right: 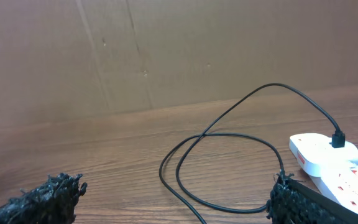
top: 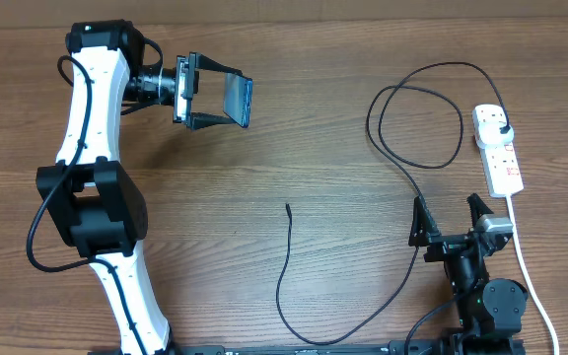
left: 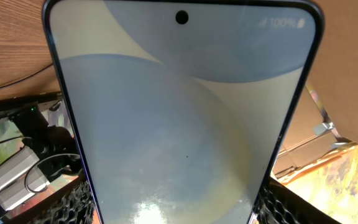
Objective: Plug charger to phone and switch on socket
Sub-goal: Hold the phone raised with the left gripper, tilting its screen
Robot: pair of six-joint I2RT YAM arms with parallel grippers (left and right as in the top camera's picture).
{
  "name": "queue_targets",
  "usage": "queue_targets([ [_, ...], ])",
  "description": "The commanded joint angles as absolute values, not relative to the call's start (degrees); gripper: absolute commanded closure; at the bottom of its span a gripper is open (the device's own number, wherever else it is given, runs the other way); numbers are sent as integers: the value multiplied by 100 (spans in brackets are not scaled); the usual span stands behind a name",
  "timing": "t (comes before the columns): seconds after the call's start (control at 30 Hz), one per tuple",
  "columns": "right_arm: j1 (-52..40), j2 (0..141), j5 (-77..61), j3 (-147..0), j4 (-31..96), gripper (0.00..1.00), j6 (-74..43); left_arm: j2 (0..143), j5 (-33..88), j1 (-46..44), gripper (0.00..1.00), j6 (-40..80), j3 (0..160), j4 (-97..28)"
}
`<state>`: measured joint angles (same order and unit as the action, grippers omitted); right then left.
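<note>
**Wood table: phone clamped upper left, charger tip lying free**

Brown wood-grain table (top: pixel 294 148) fills the overhead view, with both arm bases at the bottom edge.

Lower right, the right gripper (top: pixel 447 202) sits well above the wood with its jaws spread wide and nothing between them. In the right wrist view its black textured fingers (right: pixel 45 199) show at the two bottom corners, far apart.

The charger (top: pixel 282 281) lies on the table. Its small tip rests alone on bare wood just below the frame's centre. From there it drops toward the bottom edge, sweeps right, and climbs past the right gripper's frame-left finger; whether it touches that finger cannot be told. Above the gripper it makes a wide loop at upper right, then ends in a black plug seated in the white adapter on the socket (top: pixel 506 170).

The socket lies near the right edge, long side running up and down the frame, and its white cord (top: pixel 531 281) trails to the lower right corner. Its red marks are too small to read.

Upper left, well apart from the charger tip, the left gripper (top: pixel 227 101) is closed on the phone (top: pixel 242 97), which shows nearly edge-on from above. In the left wrist view the pale blue screen fills the frame, with black pads (left: pixel 73 208) against its lower corners.

Beyond the table in the right wrist view stands a brown cardboard wall (right: pixel 166 56).
</note>
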<state>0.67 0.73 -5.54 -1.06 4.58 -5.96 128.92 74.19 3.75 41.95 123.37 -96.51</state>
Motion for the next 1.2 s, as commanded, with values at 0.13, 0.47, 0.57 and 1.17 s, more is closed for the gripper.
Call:
queue_targets([
  [0.13, 38, 16, -517, -47, 440, 0, -556, 12855, 7736, 373, 96, 4108, 12503, -9684],
  [0.47, 38, 16, -517, -47, 440, 0, -556, 12855, 7736, 373, 96, 4106, 12503, -9684],
  [0.57, 38, 16, -517, -47, 443, 0, -558, 12855, 7734, 373, 96, 4106, 12503, -9684],
  [1.17, 38, 16, -517, -47, 440, 0, -556, 12855, 7605, 373, 96, 4110, 12503, -9684],
])
